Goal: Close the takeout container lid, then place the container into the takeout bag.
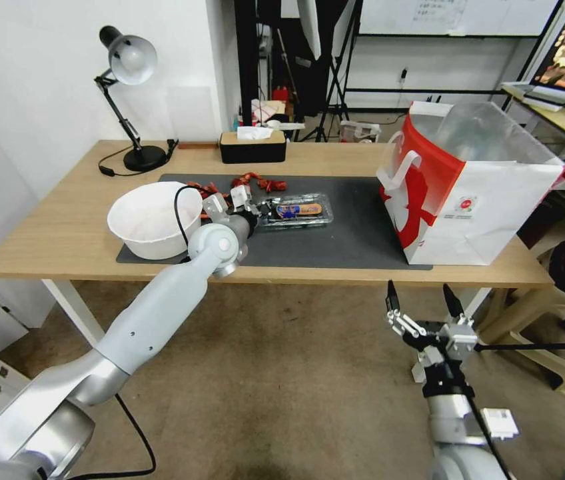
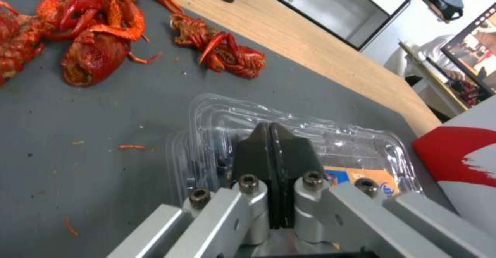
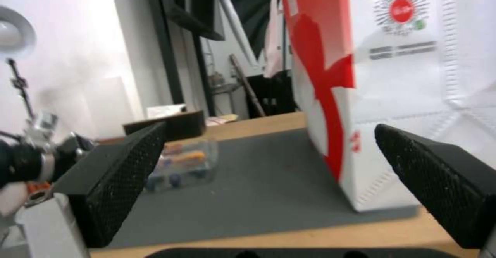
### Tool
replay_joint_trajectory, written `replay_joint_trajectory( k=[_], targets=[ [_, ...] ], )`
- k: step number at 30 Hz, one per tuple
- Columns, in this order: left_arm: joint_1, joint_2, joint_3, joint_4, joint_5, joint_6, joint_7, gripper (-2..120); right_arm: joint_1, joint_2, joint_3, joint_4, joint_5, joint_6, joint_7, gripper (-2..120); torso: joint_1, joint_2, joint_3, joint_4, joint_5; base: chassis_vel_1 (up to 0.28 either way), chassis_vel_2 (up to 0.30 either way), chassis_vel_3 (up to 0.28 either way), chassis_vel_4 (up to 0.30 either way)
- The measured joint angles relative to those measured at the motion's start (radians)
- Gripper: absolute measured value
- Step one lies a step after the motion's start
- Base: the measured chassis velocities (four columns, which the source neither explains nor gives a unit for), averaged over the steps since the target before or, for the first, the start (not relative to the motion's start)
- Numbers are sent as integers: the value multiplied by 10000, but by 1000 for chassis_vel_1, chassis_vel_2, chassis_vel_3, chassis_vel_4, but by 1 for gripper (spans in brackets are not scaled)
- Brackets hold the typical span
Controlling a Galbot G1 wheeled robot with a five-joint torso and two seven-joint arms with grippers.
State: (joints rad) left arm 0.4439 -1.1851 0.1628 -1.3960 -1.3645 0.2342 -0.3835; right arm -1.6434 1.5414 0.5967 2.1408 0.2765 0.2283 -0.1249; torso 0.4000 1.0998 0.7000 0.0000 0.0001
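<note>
The left gripper [image 2: 269, 141] is sitting with its 2 black fingers [image 2: 255, 153] pressed together, tips at the near end of the container [image 1: 294, 212]. The container's thin plastic edge is likely pinched between them; joined like this they can grip it, since a spread pair would straddle the thin plastic rather than hold it. The lid is already lying down over the base, orange-blue sticker [image 1: 299, 211] facing up, so the grip is probably for holding or moving the container.

Just beyond the fingers, crayfish [image 2: 93, 37] are lying on the grey mat [image 2: 103, 107], apart from the box. A white bowl [image 1: 152, 219] is standing beside the left wrist.

The bag [image 1: 469, 193] is standing upright, mouth open, well off to the right, ready for loading. The right gripper [image 1: 424, 301] is moving above table height, near the table's near edge, in front of the bag, fingers spread wide.
</note>
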Motion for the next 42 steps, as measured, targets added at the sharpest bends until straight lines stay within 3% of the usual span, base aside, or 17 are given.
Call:
replay_joint_trajectory(
  k=[1, 12, 22, 30, 42],
  targets=[
    [-2, 6, 12, -1, -1, 17, -11, 0, 520, -410, -73, -175, 683, -262, -4, 100, 1, 0, 0, 1, 0, 0, 0, 0, 0],
    [67, 73, 8, 18, -16, 38, -35, 0, 2182, -1795, -587, -927, 3299, -1429, 688, 100, 2, 0, 0, 0, 0, 0, 0, 0, 0],
    [65, 129, -52, 101, -46, 27, -4, 0, 3424, -2800, -1034, -1560, 4811, -2726, 1325, 100, 2, 1, -1, 0, 0, 0, 0, 0, 0],
    [59, 163, -54, 80, -130, 27, 30, 0, 4414, -3157, -1346, -1920, 6170, -3939, 1755, 100, 0, 1, 0, 2, -1, 0, 0, 0, 0],
    [-24, 221, 17, 131, -266, 46, 51, 0, 5468, -3723, -2098, -2015, 6922, -5848, 2857, 100, 0, 2, 0, 1, -1, 0, 0, 0, 0]
  ],
)
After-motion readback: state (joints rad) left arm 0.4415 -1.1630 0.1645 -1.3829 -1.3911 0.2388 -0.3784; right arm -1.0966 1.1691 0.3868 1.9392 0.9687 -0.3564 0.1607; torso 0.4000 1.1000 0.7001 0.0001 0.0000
